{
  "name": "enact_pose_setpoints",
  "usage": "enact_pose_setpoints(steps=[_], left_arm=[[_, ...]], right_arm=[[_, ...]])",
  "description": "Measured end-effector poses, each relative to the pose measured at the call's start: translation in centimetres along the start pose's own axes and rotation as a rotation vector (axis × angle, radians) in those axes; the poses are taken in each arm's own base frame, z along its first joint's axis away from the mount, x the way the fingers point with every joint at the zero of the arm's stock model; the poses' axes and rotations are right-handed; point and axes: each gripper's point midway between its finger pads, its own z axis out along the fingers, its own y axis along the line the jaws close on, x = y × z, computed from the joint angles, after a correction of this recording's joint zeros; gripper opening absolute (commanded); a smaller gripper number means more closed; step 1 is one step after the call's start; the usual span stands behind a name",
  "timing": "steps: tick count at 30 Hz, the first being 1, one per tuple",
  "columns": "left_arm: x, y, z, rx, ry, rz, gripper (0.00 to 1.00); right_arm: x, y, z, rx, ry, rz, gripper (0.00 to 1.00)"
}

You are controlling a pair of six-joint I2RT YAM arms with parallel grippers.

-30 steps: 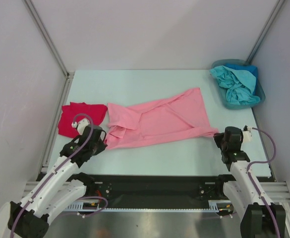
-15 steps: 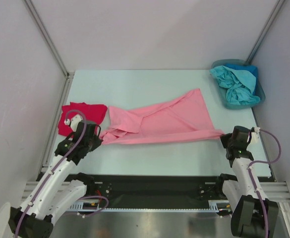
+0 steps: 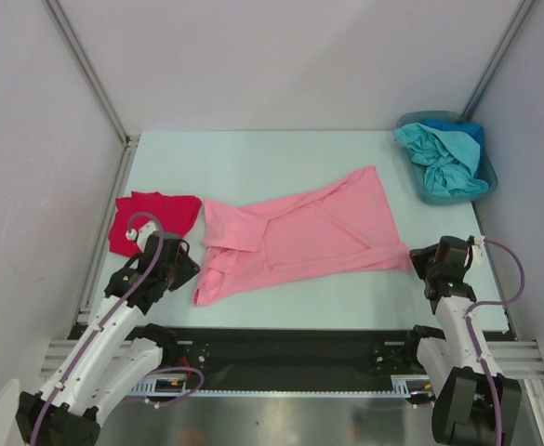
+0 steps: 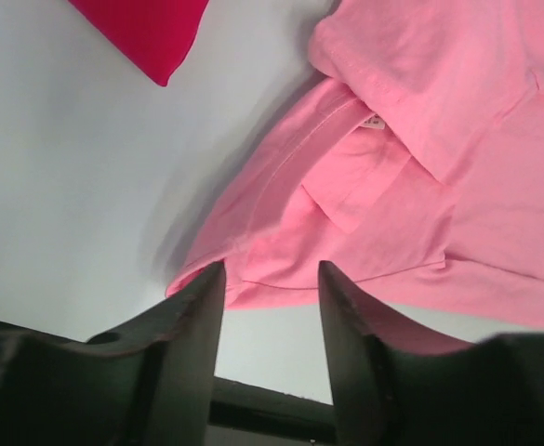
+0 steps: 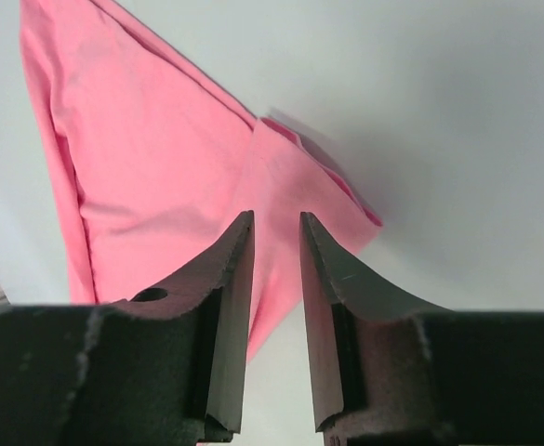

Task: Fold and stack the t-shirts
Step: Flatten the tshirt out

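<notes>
A light pink t-shirt (image 3: pixel 299 237) lies loosely spread across the middle of the table, wrinkled at its left end. My left gripper (image 3: pixel 186 269) is open just off the shirt's near-left corner (image 4: pixel 253 279), with pink cloth showing between its fingers (image 4: pixel 197 316). At the shirt's right corner (image 5: pixel 337 200), my right gripper (image 3: pixel 419 256) is open a little, its fingertips (image 5: pixel 244 232) above the cloth and not closed on it. A folded bright red t-shirt (image 3: pixel 151 218) rests at the left, its corner (image 4: pixel 151 32) showing in the left wrist view.
A teal bin (image 3: pixel 436 198) at the back right holds crumpled teal and blue t-shirts (image 3: pixel 439 153). Grey walls and metal posts bound the pale table (image 3: pixel 253 163). A black rail runs along the near edge.
Both grippers were shut on the pink shirt's ends, pulling it taut; now both have opened and let go. The shirt has settled slack on the table.
</notes>
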Motion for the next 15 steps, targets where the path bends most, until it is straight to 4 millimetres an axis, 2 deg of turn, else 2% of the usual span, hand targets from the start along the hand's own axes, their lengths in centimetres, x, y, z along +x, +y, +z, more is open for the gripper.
enact_pose_setpoints(steps=[3, 8, 15], left_arm=[[-0.1, -0.3, -0.3, 0.021, -0.007, -0.009, 0.54], [-0.2, -0.8, -0.1, 0.040, -0.010, -0.016, 0.51], [1.6, -2.6, 3.4, 0.077, 0.031, 0.001, 0.50]], right_arm=[[0.0, 0.3, -0.1, -0.013, 0.001, 0.000, 0.32], [0.4, 0.9, -0.2, -0.042, 0.023, -0.006, 0.32], [3.6, 3.3, 0.5, -0.092, 0.138, -0.101, 0.29]])
